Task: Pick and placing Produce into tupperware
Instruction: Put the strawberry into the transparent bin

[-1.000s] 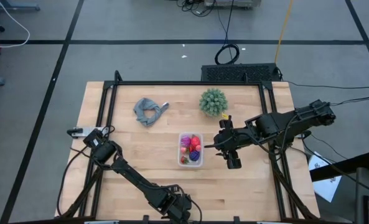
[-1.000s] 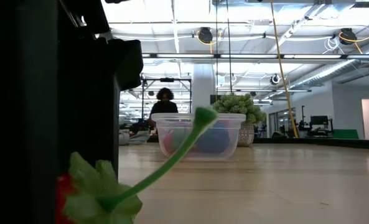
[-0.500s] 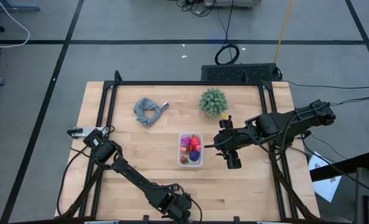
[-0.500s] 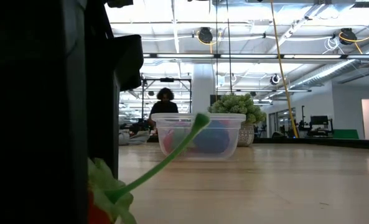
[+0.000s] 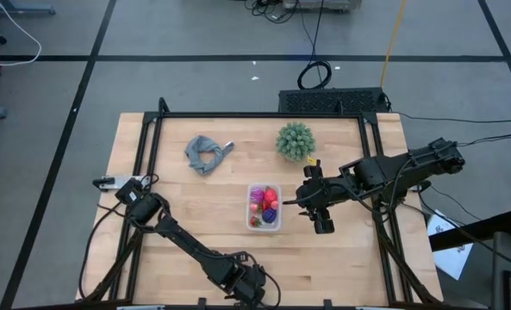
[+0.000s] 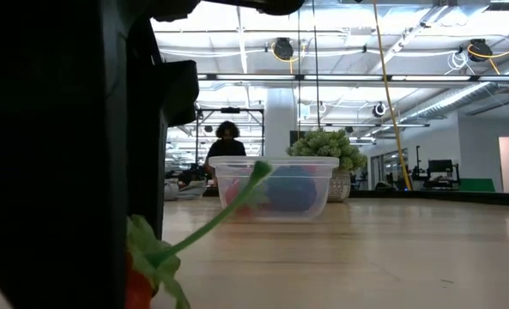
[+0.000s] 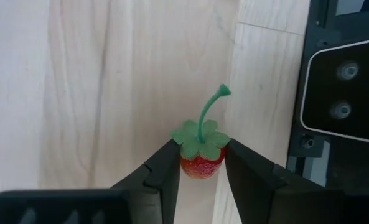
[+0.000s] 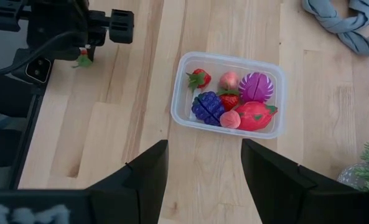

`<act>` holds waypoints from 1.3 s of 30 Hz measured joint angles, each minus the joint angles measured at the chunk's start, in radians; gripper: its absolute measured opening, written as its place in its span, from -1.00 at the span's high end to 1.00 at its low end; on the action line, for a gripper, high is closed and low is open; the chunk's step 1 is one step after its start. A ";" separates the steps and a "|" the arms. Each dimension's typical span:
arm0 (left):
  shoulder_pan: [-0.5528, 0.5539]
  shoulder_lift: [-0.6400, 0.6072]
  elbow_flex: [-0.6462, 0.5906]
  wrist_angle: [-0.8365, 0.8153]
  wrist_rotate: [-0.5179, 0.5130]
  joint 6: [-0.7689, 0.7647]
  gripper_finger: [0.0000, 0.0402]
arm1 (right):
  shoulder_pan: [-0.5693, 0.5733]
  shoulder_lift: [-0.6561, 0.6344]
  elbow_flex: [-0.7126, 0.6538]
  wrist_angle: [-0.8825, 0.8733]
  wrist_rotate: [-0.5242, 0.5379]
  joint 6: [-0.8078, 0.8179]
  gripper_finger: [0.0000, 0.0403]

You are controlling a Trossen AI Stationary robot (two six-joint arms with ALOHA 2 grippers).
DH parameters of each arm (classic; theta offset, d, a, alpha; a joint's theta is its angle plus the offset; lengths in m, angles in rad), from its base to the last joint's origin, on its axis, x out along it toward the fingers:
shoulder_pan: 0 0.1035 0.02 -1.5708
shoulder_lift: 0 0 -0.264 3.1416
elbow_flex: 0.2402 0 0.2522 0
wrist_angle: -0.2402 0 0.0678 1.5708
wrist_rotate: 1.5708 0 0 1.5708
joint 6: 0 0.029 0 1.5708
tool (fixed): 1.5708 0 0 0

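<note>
Your left gripper (image 7: pixel 200 163) pinches the strawberry (image 7: pixel 201 155) at the table's near edge; your right gripper (image 8: pixel 204 163), jaws parted and seemingly empty, hovers beside the tupperware (image 8: pixel 229 93)

A light wooden table (image 5: pixel 195 224) of joined planks, edged by a black frame, is seen filling the middle of the high view. A crumpled grey cloth (image 5: pixel 208 152) is laid on it toward the upper left. A round spiky green plant (image 5: pixel 295 140) is stood at the upper centre. A clear tupperware (image 5: pixel 264 207), filled with produce (image 5: pixel 265 202), is set near the middle, and a strawberry (image 7: pixel 200 158) is found at the lower edge
</note>
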 joint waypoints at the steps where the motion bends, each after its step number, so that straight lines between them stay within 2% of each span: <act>1: 0.001 0.000 0.000 -0.001 0.000 0.004 0.38 | 0.000 0.000 0.000 0.000 0.000 0.000 0.04; 21: 0.040 -0.090 -0.002 -0.157 -0.045 0.050 0.38 | 0.000 0.000 0.000 0.000 0.000 0.007 0.04; 29: 0.100 -0.191 -0.001 -0.319 -0.099 0.106 0.38 | 0.000 0.000 0.000 -0.010 0.000 -0.001 0.04; 39: 0.221 -0.301 0.000 -0.481 -0.175 0.247 0.38 | 0.000 -0.008 0.000 -0.057 0.000 -0.023 0.04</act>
